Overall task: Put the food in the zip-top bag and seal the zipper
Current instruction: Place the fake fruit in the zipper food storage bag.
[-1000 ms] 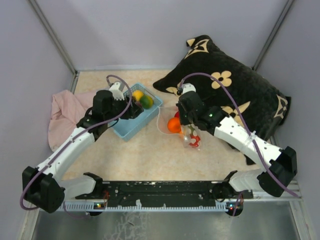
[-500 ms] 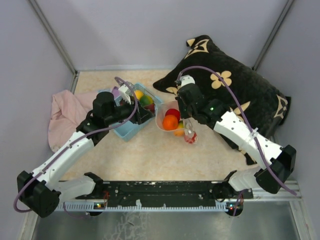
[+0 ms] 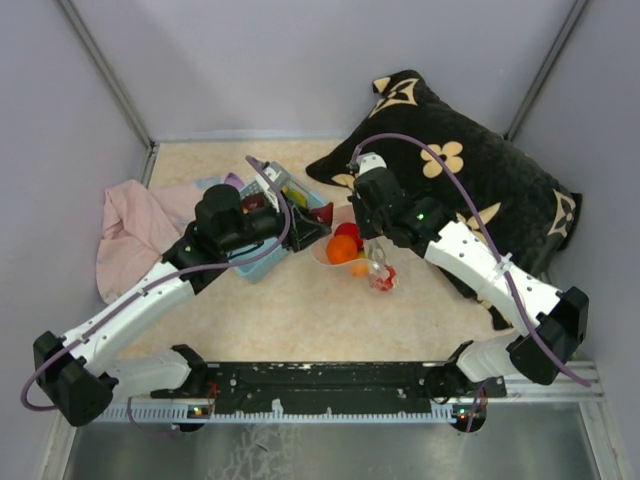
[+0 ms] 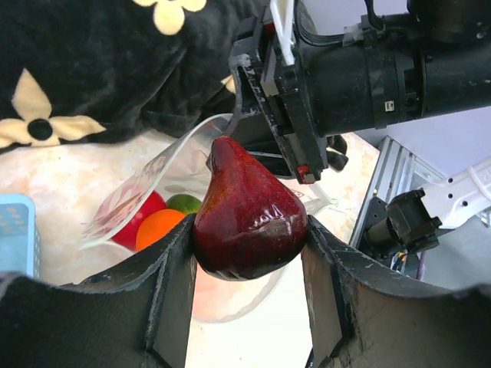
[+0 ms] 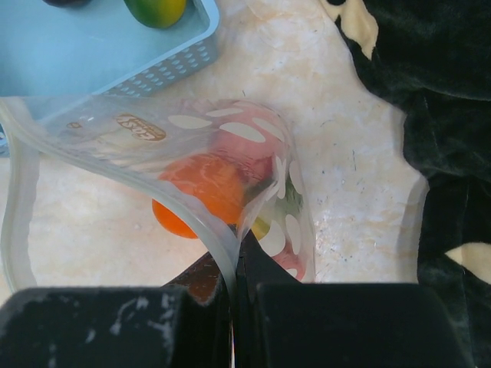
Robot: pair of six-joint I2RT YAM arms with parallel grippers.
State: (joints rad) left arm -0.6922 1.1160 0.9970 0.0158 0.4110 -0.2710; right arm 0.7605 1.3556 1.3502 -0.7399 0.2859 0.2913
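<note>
While its two fingers press against either side of it, the left gripper (image 4: 247, 234) grasps a dark red fruit (image 4: 245, 203), pear-shaped, narrow end up in the wrist view. Just beyond that fruit, toward 10 o'clock, gapes the mouth of the zip-top bag (image 4: 165, 172), with a red piece (image 4: 138, 222), an orange piece (image 4: 159, 228) and a green piece (image 4: 184, 203) visible inside. At 1 o'clock of the fruit sits the right gripper (image 5: 232, 257), clenched on the bag's rim, pinching the zipper (image 5: 165, 201) and lifting that edge so the mouth stands open. Through the dotted film its own camera shows the orange piece pressed low in the bag, near the pinched rim.

Seen from above, the bag lies on the surface (image 3: 290, 310) at 3 o'clock of the light-blue basket (image 5: 161, 65), which holds a yellow-green fruit (image 5: 156, 9). A black flowered pillow (image 3: 470, 170) lies at 2 o'clock of the bag, and a pink cloth (image 3: 130, 225) at 9 o'clock of the basket.
</note>
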